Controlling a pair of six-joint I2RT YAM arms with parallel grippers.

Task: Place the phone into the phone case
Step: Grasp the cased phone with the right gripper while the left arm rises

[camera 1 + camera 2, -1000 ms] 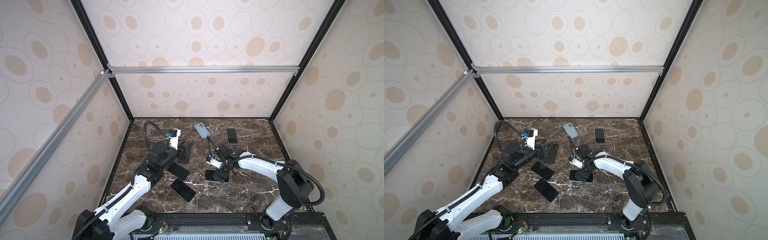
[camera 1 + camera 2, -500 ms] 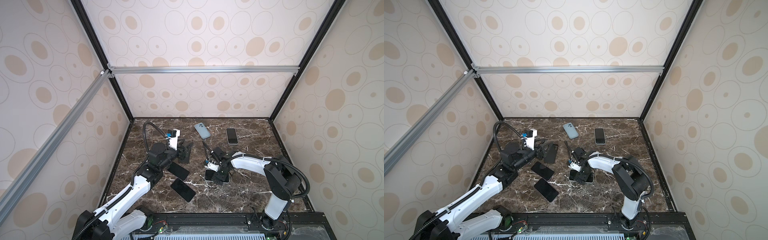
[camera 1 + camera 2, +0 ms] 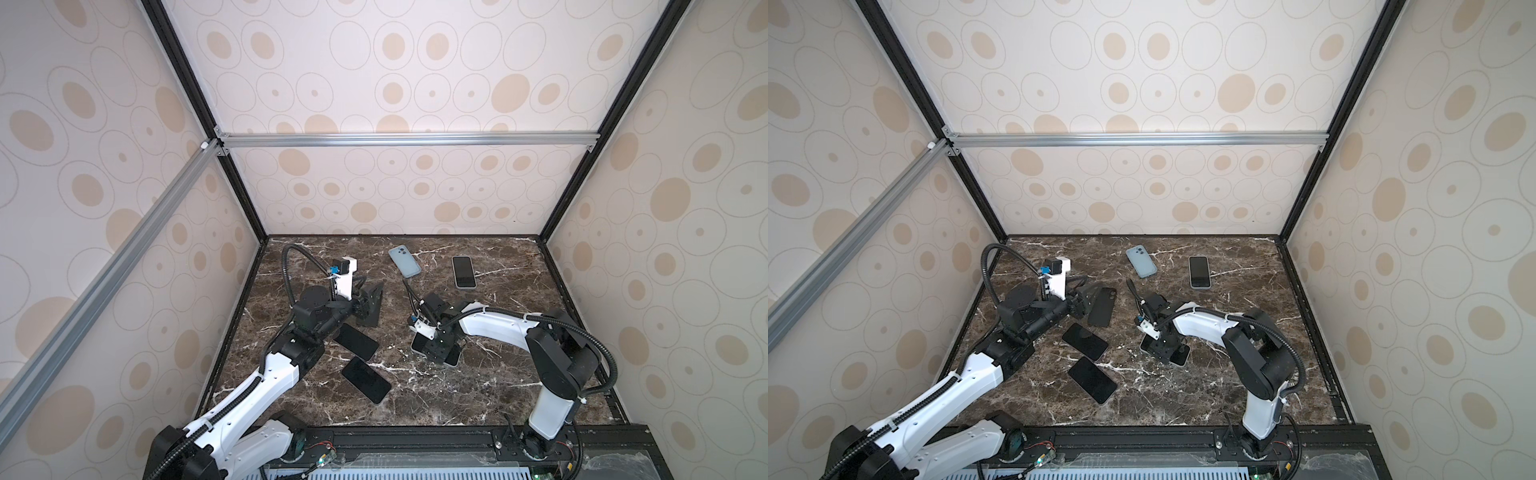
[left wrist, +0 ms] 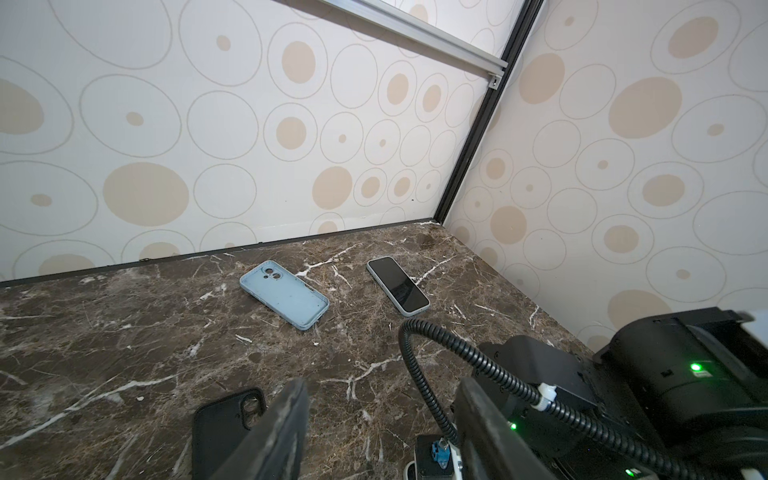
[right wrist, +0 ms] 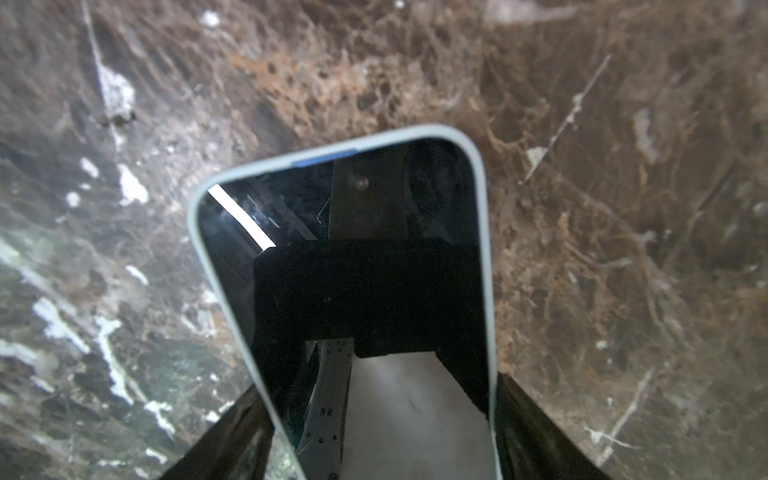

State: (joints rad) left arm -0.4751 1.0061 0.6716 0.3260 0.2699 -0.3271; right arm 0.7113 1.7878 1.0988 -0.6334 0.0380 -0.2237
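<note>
Phone (image 5: 374, 270): lies flat, screen up, on the marble table (image 5: 623, 208), right of centre.
Right gripper (image 5: 380, 392): directly over the phone; fingers (image 5: 536, 428) partly spread, flanking both long edges; firm contact cannot be told.
Left gripper (image 4: 382, 415): jaws apart, bare table between; one finger over the black case (image 4: 224, 432).

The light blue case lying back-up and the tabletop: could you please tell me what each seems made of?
The light blue case looks like matte silicone or soft plastic: dull surface, rounded edges, faint scuffs. The tabletop looks like brown marble or a marble-print laminate: white veins, slight sheen; I cannot tell which.
</note>
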